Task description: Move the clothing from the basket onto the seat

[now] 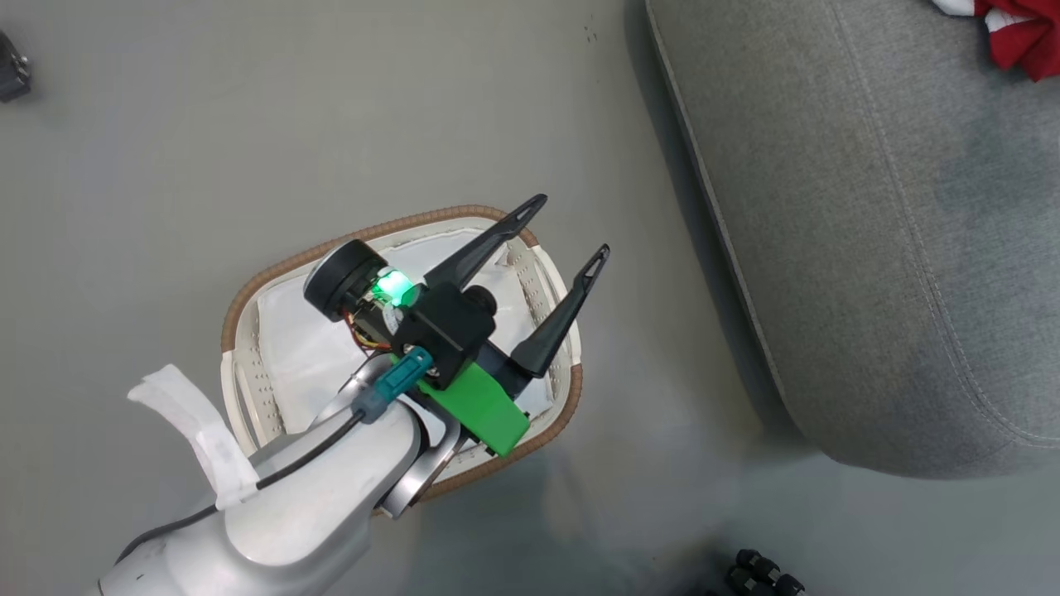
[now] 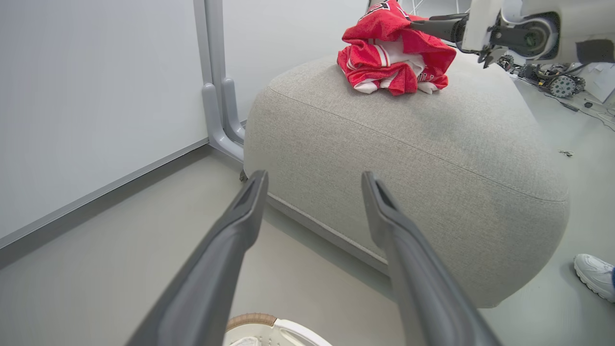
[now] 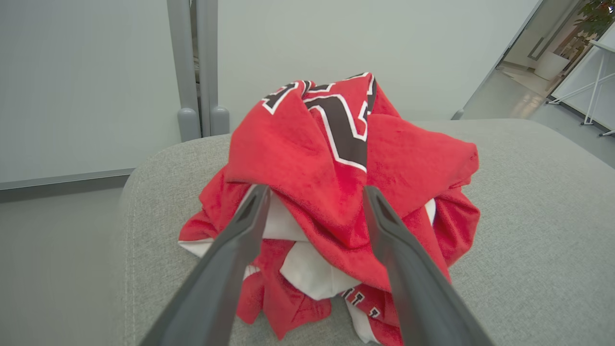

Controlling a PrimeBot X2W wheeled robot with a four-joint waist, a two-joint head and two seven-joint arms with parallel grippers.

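Since the pale left forearm crosses over it in the head view, the oval white plastic laundry basket [image 1: 280, 266] with its brown woven rim is partly hidden; its near rim and part of its right wall are covered. What shows of its inside is a plain white lining [image 1: 302, 335]. In the left wrist view the basket [image 2: 269, 331] is cut off by the bottom edge.

Left gripper [image 1: 573, 223] [image 2: 313, 175]: the two long dark fingers are spread wide and grip nothing. It sits over the basket's far right rim and points toward the seat.

Right of the basket across bare grey floor is the large grey fabric-upholstered seat [image 1: 869, 207] [image 2: 408, 158] [image 3: 528, 192], cropped at the frame edges in the head view.

The clothing [image 2: 389, 53] [image 3: 336, 158], red thin fabric with white trim and black-and-white block characters, lies bunched on top of the seat. In the head view the clothing [image 1: 1020, 35] is a red scrap cut off at the far right corner.

Right gripper [image 3: 315, 188]: fingers stand apart, and a peak of the red cloth rises between them. Whether either finger touches the fabric is unclear.

A white shoe [image 2: 593, 276] is at the right edge, cropped. Small dark objects [image 1: 762, 575] at the near edge are too cut off to identify.
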